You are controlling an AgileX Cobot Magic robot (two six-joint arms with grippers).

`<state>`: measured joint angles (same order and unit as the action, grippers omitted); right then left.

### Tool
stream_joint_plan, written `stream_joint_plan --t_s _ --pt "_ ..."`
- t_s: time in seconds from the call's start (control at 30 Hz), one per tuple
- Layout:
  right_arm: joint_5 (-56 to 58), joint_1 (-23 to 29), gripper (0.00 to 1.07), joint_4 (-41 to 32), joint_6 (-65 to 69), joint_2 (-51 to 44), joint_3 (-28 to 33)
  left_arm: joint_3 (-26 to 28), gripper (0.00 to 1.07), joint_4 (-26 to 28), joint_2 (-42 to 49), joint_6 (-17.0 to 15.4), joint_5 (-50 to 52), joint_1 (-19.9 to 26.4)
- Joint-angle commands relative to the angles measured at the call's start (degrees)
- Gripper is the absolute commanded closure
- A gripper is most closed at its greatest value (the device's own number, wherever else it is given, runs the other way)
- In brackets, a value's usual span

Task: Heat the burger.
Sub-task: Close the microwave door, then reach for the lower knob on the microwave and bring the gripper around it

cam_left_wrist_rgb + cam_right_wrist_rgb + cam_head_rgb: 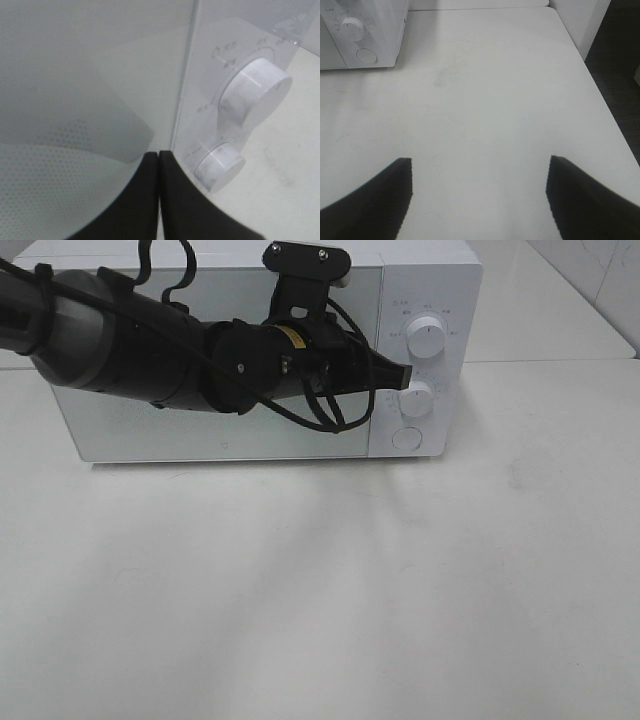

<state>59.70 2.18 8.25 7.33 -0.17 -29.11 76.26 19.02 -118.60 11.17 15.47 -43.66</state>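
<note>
The burger is out of view in every frame. A white microwave (200,430) stands at the back of the table with its door closed. My left gripper (405,373) is shut with nothing between its fingers. Its tip sits at the door's right edge, between the upper knob (427,338) and the lower knob (415,398). In the left wrist view the closed black fingertips (158,156) point at the seam beside the lower knob (220,167). My right gripper (480,165) is open over bare table and holds nothing; the exterior high view does not show it.
A round button (406,437) sits below the knobs on the control panel. The white table (320,590) stretches in front of the microwave. In the right wrist view the microwave's corner (385,30) is far off, and the table's edge (600,90) drops to dark floor.
</note>
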Motion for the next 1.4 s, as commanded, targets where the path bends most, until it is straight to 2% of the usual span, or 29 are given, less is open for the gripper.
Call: stream_joint_plan --t_s 0.03,0.1,0.17,0.2,0.23,0.27,0.3,0.33,0.37,0.4,0.43,0.47,0.5,0.53,0.7,0.83,0.87,0.9,0.93,0.97,1.0,1.03,1.1,1.13,1.17,1.3,1.4 --pt "-0.3 -0.4 0.32 -0.1 -0.8 -1.7 0.2 -1.0 1.07 0.6 2.4 0.7 0.3 -0.9" --pt "-0.3 -0.4 0.32 -0.1 -0.8 -1.7 0.2 -4.2 1.07 1.5 5.3 0.8 -1.3 -1.2" --pt "-0.3 -0.4 0.32 -0.1 -0.8 -1.7 0.2 -5.1 1.07 2.1 6.1 0.8 -2.1 -1.2" --pt "-0.3 -0.4 0.32 -0.1 -0.8 -1.7 0.2 -6.5 1.02 3.6 7.8 0.7 -4.9 -1.2" --pt "-0.3 -0.4 0.32 -0.1 -0.8 -1.7 0.2 -6.5 1.02 3.6 7.8 0.7 -4.9 -1.2" --pt "-0.3 -0.4 0.32 -0.1 -0.8 -1.7 0.2 -6.9 0.96 4.3 8.4 0.6 -7.1 -1.2" --pt "-0.3 -0.4 0.32 -0.1 -0.8 -1.7 0.2 -7.4 0.73 4.8 10.0 0.6 -13.6 -1.2" --pt "-0.3 -0.4 0.32 -0.1 -0.8 -1.7 0.2 -7.4 0.73 4.8 10.0 0.6 -13.6 -1.2" --pt "-0.3 -0.4 0.32 -0.1 -0.8 -1.7 0.2 -7.4 0.61 4.8 10.8 0.6 -16.4 -1.2" --pt "-0.3 -0.4 0.32 -0.1 -0.8 -1.7 0.2 -7.4 0.29 4.8 12.1 0.3 -21.7 -1.2" --pt "-0.3 -0.4 0.32 -0.1 -0.8 -1.7 0.2 -7.4 0.29 4.8 12.1 0.3 -21.7 -1.2" --pt "-0.3 -0.4 0.32 -0.1 -0.8 -1.7 0.2 -7.4 0.12 4.8 12.8 0.3 -24.8 -1.2" --pt "-0.3 -0.4 0.32 -0.1 -0.8 -1.7 0.2 -7.4 0.04 4.6 14.1 0.3 -30.8 -1.2" --pt "-0.3 -0.4 0.32 -0.1 -0.8 -1.7 0.2 -7.4 0.04 4.6 14.1 0.3 -30.8 -1.2" --pt "-0.3 -0.4 0.32 -0.1 -0.8 -1.7 0.2 -7.4 0.06 4.0 18.2 0.3 -46.6 -1.0" --pt "-0.3 -0.4 0.32 -0.1 -0.8 -1.7 0.2 -7.4 0.06 2.4 20.5 -0.2 -52.9 -1.0" --pt "-0.3 -0.4 0.32 -0.1 -0.8 -1.7 0.2 -7.4 0.06 1.8 21.0 -0.9 -54.3 -1.0" --pt "-0.3 -0.4 0.32 -0.1 -0.8 -1.7 0.2 -7.4 0.06 -1.5 22.5 -3.8 -57.5 -1.0" --pt "-0.3 -0.4 0.32 -0.1 -0.8 -1.7 0.2 -7.4 0.06 -1.5 22.5 -3.8 -57.5 -1.0" --pt "-0.3 -0.4 0.32 -0.1 -0.8 -1.7 0.2 -7.4 0.06 -3.4 23.2 -5.8 -59.3 -1.0" --pt "-0.3 -0.4 0.32 -0.1 -0.8 -1.7 0.2 -7.4 0.06 -8.1 24.5 -9.8 -62.6 -1.0" --pt "-0.3 -0.4 0.32 -0.1 -0.8 -1.7 0.2 -7.4 0.06 -8.1 24.5 -9.8 -62.6 -1.0" --pt "-0.3 -0.4 0.32 -0.1 -0.8 -1.7 0.2 -7.4 0.06 -13.8 26.5 -14.8 -66.2 -0.4" --pt "-0.3 -0.4 0.32 -0.1 -0.8 -1.7 0.2 -7.4 0.06 -13.8 26.5 -14.8 -66.2 -0.4" --pt "-0.3 -0.4 0.32 -0.1 -0.8 -1.7 0.2 -7.4 0.06 -14.4 28.2 -16.2 -68.1 0.7" --pt "-0.3 -0.4 0.32 -0.1 -0.8 -1.7 0.2 -7.4 0.06 -13.9 30.8 -16.3 -69.9 4.0" --pt "-0.3 -0.4 0.32 -0.1 -0.8 -1.7 0.2 -7.4 0.06 -14.0 34.5 -16.1 -72.9 10.5"
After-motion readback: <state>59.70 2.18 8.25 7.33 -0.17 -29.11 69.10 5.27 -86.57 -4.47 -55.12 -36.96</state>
